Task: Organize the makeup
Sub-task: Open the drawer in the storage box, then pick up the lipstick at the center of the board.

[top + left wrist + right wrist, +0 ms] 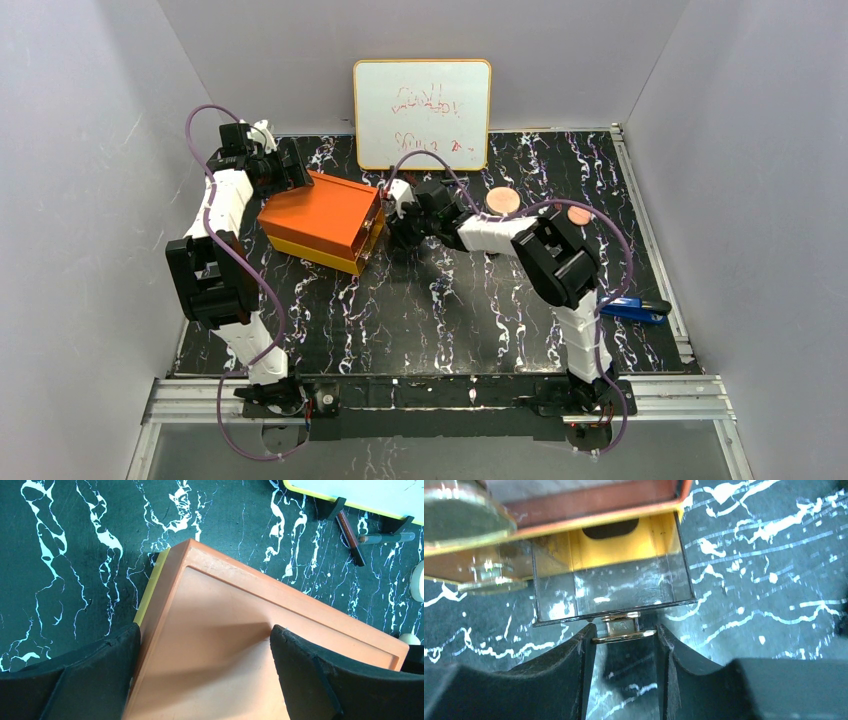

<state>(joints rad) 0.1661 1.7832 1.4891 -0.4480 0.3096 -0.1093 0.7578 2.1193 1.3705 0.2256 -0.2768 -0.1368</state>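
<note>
While the right gripper [625, 639] pinches the gold knob [623, 630] of a clear drawer [609, 587] that stands partway out of the orange box [322, 215], the makeup lies loose on the marbled table [450, 320]. Taken from the table's middle in the top view, the box sits at ten o'clock. Two peach discs [502, 201] lie at one to two o'clock, near each other but apart, and the redder disc [578, 215] is the farther right.

At twelve o'clock, by the foot of the whiteboard [422, 113], the left wrist view shows two thin sticks [350, 537] meeting at an angle. A pale rounded thing [417, 582] is cut off by the frame edge; it may be the sponge, but I cannot tell. I see no black compact. One blue stapler [635, 308] lies at four o'clock.

The discs look flat, light and stiff, so they are best pinched across the rim, since fingers coming from above would likely slide over them. The sticks look light, rigid and prone to roll, so a grip across mid-length seems safest.

The left gripper [205, 635] is spread wide astride the box's rear corner. Whether its pads bear on the box I cannot tell.
</note>
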